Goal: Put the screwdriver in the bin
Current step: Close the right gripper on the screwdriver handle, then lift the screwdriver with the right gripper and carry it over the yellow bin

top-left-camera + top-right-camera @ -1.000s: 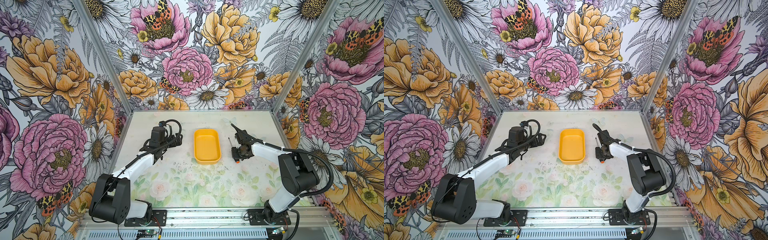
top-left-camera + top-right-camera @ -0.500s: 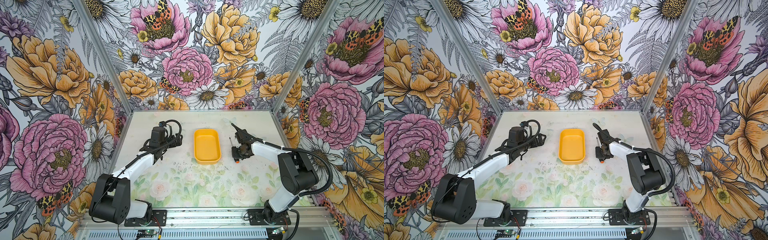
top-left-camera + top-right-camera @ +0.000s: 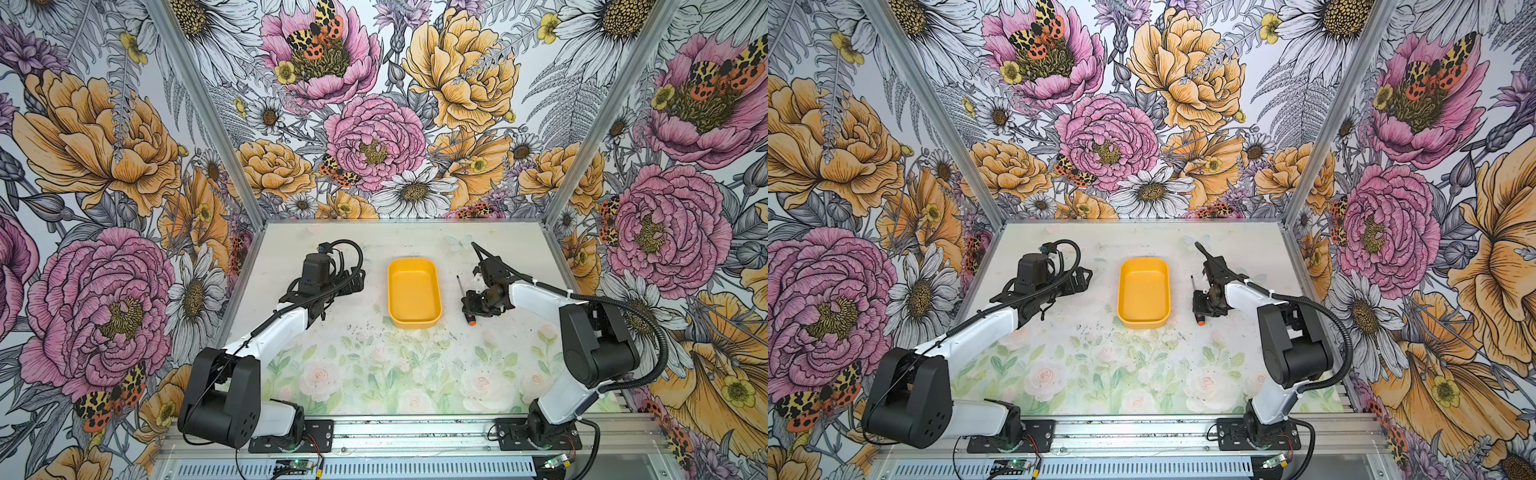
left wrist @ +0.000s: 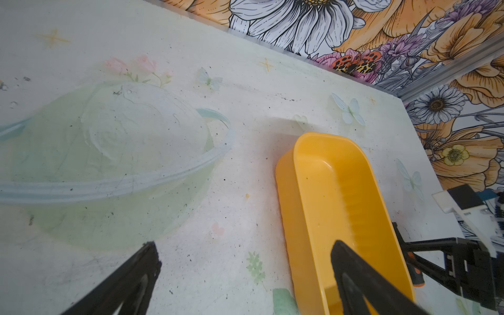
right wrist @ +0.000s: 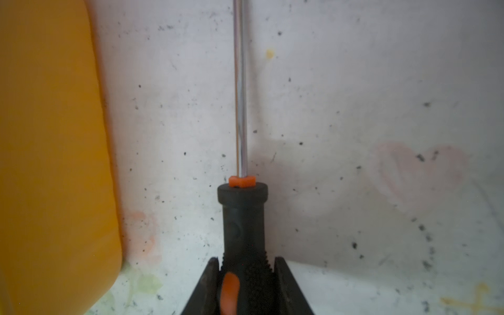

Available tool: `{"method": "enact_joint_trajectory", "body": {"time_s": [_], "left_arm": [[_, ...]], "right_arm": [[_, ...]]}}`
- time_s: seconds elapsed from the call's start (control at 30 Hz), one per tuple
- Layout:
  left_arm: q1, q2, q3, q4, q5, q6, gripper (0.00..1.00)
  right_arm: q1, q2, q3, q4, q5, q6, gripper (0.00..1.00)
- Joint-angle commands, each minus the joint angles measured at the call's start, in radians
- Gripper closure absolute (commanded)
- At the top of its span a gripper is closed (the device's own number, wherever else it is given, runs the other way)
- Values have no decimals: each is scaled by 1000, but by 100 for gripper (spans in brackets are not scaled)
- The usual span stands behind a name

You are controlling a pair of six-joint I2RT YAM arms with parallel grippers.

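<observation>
The screwdriver [image 3: 460,286] [image 3: 1193,284] is just right of the bin, parallel to its long side, with its thin shaft toward the back wall and its orange end toward the front. My right gripper [image 3: 471,305] [image 3: 1200,303] [image 5: 246,263] is shut on the black handle [image 5: 244,218]. The yellow-orange bin [image 3: 414,293] [image 3: 1144,291] [image 4: 341,191] [image 5: 49,136] is empty at mid-table. My left gripper [image 3: 356,283] [image 3: 1082,277] [image 4: 245,245] hangs open left of the bin, holding nothing. I cannot tell whether the screwdriver touches the table.
The floral table [image 3: 374,365] is walled on three sides by flower-patterned panels. Both arm bases sit on the metal rail [image 3: 415,440] at the front edge. The right arm's cable [image 3: 648,324] loops out toward the right wall.
</observation>
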Motion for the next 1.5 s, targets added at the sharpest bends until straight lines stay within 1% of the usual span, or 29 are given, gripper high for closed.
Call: {"method": "enact_joint_trajectory", "body": {"time_s": [0.0, 0.1, 0.2, 0.27, 0.3, 0.33, 0.4, 0.47, 0.53, 0.57, 0.6, 0.67, 0.73, 0.87, 0.93, 1.13, 1.47], "left_arm": [[-10, -12, 17, -5, 18, 2, 1], [-9, -17, 14, -5, 16, 4, 1], [-10, -23, 10, -5, 14, 6, 1], [-9, -25, 9, -5, 14, 6, 1], [-10, -26, 8, -4, 11, 4, 1], [-10, -27, 6, -4, 11, 6, 1], [-10, -30, 5, -4, 10, 5, 1], [-10, -34, -1, 1, 11, 5, 1], [-10, -38, -5, 1, 8, 7, 1], [-10, -40, -9, 1, 8, 7, 1], [-10, -44, -11, 1, 7, 7, 1], [-10, -51, -14, 1, 7, 6, 1], [-10, -59, -19, 2, 6, 7, 1], [-10, -70, -32, 7, 0, 8, 1], [-9, -71, -37, 8, -5, 12, 1], [-9, -58, -37, 11, -3, 18, 1], [-7, -57, -38, 7, -9, 25, 1]], "right_arm": [[-38, -58, 34, 69, -198, 44, 94], [-51, -85, 69, 72, -266, 66, 94], [-51, -126, 121, 73, -296, 104, 93], [-42, -153, 162, 77, -288, 148, 92], [-28, -171, 179, 88, -261, 178, 92], [-10, -185, 189, 99, -225, 213, 92], [58, -211, 208, 133, -126, 275, 91], [142, -221, 223, 152, -1, 325, 86], [227, -217, 231, 176, 112, 367, 82], [267, -210, 236, 185, 173, 379, 78], [298, -203, 243, 188, 222, 386, 76], [363, -179, 253, 190, 327, 398, 76], [407, -150, 256, 195, 396, 406, 81], [443, -77, 255, 202, 385, 440, 84], [452, -37, 252, 207, 366, 459, 85], [483, 55, 249, 220, 363, 499, 86], [502, 125, 237, 218, 338, 509, 89]]}}
